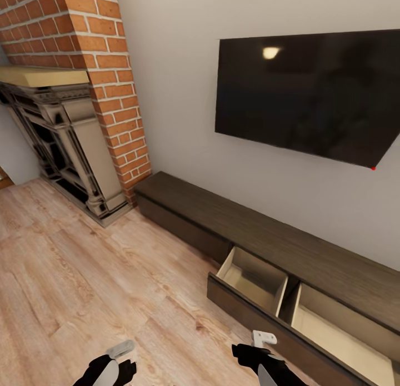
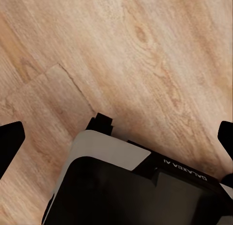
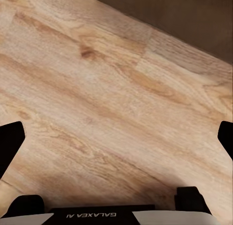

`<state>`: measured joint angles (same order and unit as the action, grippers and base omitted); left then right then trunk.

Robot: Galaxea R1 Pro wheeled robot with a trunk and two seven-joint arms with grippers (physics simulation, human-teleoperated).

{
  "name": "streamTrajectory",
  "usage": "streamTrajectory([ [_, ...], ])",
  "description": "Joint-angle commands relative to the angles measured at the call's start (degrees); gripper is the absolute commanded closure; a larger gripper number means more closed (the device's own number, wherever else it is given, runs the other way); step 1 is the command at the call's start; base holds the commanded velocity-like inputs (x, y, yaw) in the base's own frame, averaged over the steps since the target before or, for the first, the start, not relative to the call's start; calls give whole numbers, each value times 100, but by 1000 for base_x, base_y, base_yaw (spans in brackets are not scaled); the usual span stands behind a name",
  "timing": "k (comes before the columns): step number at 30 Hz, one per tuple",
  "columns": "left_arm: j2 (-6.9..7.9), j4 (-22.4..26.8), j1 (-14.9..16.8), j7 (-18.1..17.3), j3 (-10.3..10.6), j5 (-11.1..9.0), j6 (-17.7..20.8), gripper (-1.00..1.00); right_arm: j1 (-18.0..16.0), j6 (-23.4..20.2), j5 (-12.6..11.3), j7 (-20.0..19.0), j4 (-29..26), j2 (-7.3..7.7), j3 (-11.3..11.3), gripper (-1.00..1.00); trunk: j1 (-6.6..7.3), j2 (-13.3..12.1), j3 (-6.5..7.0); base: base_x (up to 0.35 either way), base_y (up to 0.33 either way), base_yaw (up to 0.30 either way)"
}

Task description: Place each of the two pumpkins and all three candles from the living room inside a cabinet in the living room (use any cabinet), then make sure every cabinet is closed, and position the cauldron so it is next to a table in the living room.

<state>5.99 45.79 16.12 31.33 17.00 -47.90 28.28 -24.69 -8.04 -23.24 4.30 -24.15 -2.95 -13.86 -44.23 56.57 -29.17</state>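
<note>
The long dark brown cabinet (image 1: 289, 247) runs along the white wall under a wall-mounted television (image 1: 311, 94). Its near section stands pulled out, showing two pale wooden drawer compartments (image 1: 253, 277), side by side and split by a thin divider; both look bare inside. The pulled-out front edge juts over the wood floor (image 1: 83, 286) towards the robot, while the cabinet's left part is flush and shut.

At the cabinet's left end rises a red brick chimney (image 1: 105, 69), and beside that an ornate carved fireplace (image 1: 61, 141) with a pale mantel. The floor between fireplace, cabinet and robot lies wide and unobstructed.

Low in the head view, the left claw (image 1: 114, 364) hangs over open floor, well away from the cabinet. The right claw (image 1: 258, 350) hovers just beside the open drawer's front edge.

In each wrist view the dark fingertips (image 2: 10, 137) (image 3: 10, 140) sit far apart at opposite margins with plank floor between them: both claws are released and hold nothing.
</note>
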Motion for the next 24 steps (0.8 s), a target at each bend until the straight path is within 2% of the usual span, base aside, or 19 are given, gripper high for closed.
streamTrajectory([
  [1,11,9,5,56,31,-56,3,-100,-1,-21,-50,45,-12,6,-46,-100,0,4,-6,0,0,292],
  [9,16,9,1,51,31,-61,2,-100,-1,-17,-15,45,-11,5,-46,-100,0,4,-6,20,6,291],
  [14,31,9,-3,49,-18,-61,2,-100,-1,-7,154,49,-9,5,-46,-100,0,4,-6,158,111,291],
  [20,48,9,-4,49,-101,-61,2,-100,-1,-5,178,45,-5,5,-45,-100,0,4,-6,211,156,292],
  [24,57,9,-4,49,-108,-61,2,-100,-1,1,179,46,-2,5,-45,-100,0,4,-6,69,46,292],
])
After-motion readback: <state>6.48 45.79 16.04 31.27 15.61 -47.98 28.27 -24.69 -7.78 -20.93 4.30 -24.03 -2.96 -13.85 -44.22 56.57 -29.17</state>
